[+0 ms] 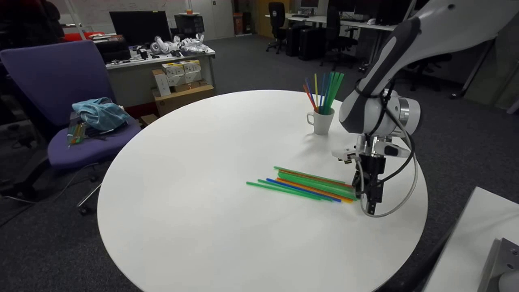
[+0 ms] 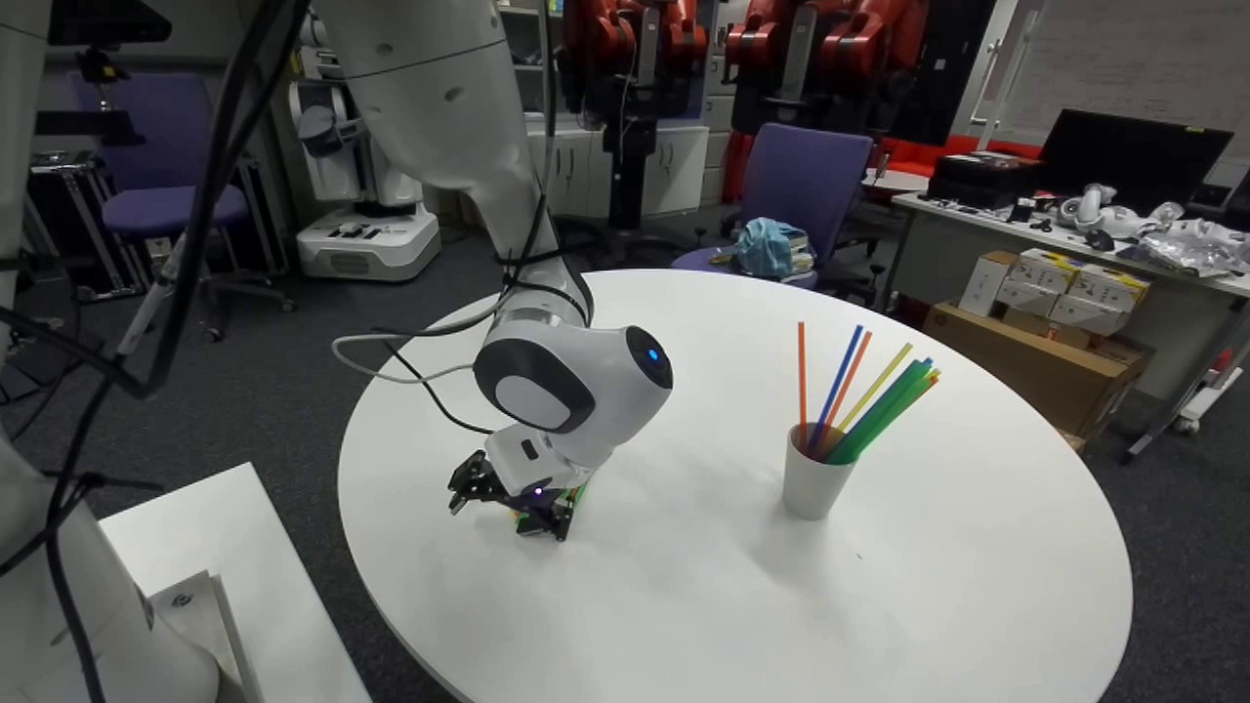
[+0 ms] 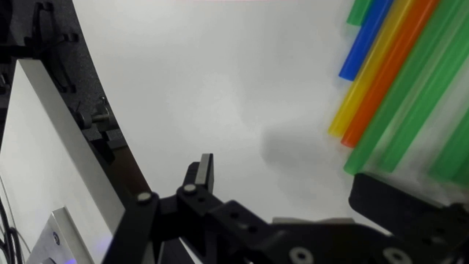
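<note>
Wrist view: gripper [image 3: 284, 170] spread wide, we see nothing between the jaws, one finger [image 3: 384, 200] right by the ends of loose straws [image 3: 403, 84] on a round white table [image 1: 211, 162]. Mug [image 1: 323, 123] on it too, holding more straws [image 1: 333, 91]; around, we note dark carpet [image 1: 243, 61], purple chair [image 1: 61, 77] with blue cloth [image 1: 101, 115], cluttered desk [image 1: 131, 83].

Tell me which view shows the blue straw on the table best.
An exterior view: the blue straw lies in full there, unobstructed. The wrist view has only one end of it, closer up. In an exterior view, with the arm in front, it cannot be made out.
</note>
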